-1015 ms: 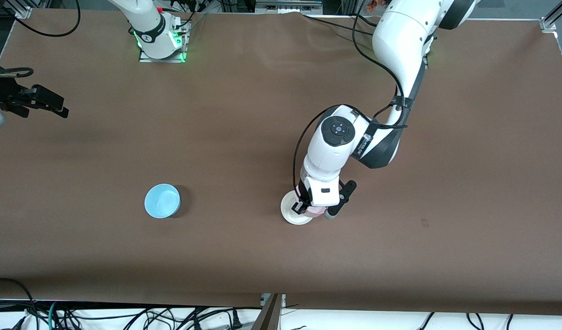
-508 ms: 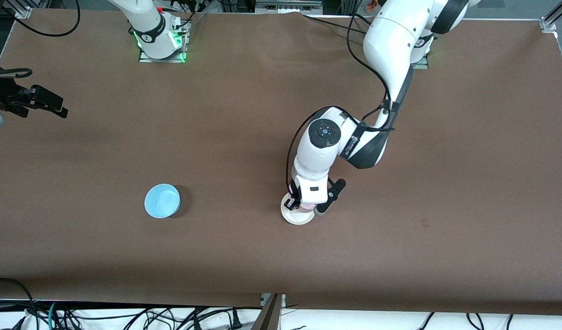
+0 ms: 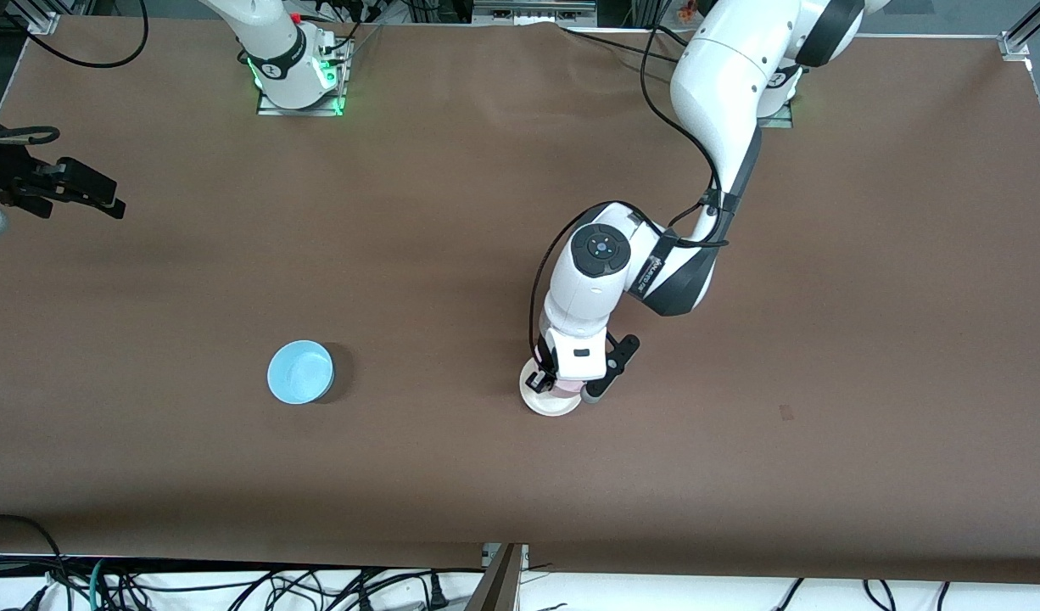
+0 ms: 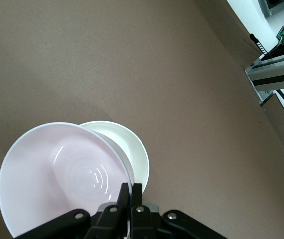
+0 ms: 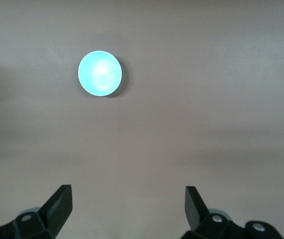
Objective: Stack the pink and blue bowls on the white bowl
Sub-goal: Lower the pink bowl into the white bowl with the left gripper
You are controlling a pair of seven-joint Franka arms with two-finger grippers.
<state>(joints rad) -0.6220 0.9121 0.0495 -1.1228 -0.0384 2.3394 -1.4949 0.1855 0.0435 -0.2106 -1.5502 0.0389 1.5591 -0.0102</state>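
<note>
The right gripper (image 3: 58, 191) is seen at the right arm's end of the bench (image 3: 868, 339), hung over that short edge, with the arm waiting; in the right wrist view its fingers (image 5: 60, 204) are spread wide apart and nothing is held between them

The blue bowl (image 3: 299, 372) is set upright on the bench, toward the right arm's end and in the half nearer to the front camera, well apart from the other bowls; it is also shown from above in the right wrist view (image 5: 100, 73)

The white bowl (image 3: 547, 403) is placed on the bench near the middle of its length, at about the same distance from the front edge as the blue bowl. The pink bowl (image 4: 62, 179) is held over it, tilted, and overlaps most of the white bowl (image 4: 129, 149) in the left wrist view; whether the two touch cannot be told

The left gripper (image 3: 554, 386) is lowered over the white bowl, and its fingers (image 4: 137, 191) are pressed together on the rim of the pink bowl
</note>
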